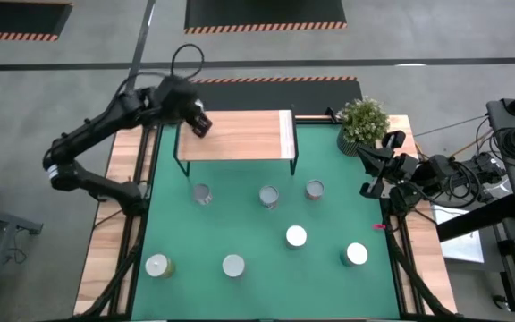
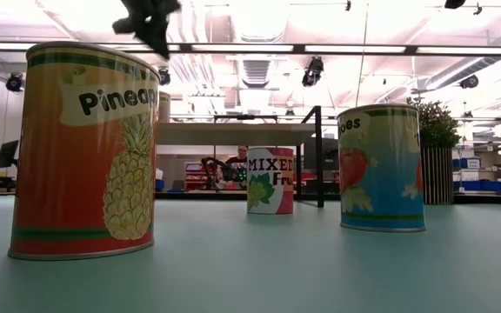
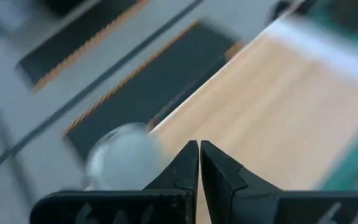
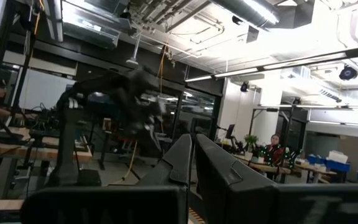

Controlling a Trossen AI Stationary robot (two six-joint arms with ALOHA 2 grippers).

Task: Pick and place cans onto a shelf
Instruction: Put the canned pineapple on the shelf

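The wooden shelf stands on black legs at the far side of the green mat. My left gripper hovers over the shelf's left end with its fingers shut and empty. A blurred silvery can top shows just beside the fingers. In the low view a can stands on the shelf's left end, below the gripper. Several cans stand upright on the mat, among them three in a row in front of the shelf. My right gripper waits shut at the table's right edge.
A potted plant stands at the far right corner beside the shelf. Other cans stand nearer on the mat. The pineapple can and a tomato can stand close to the low camera.
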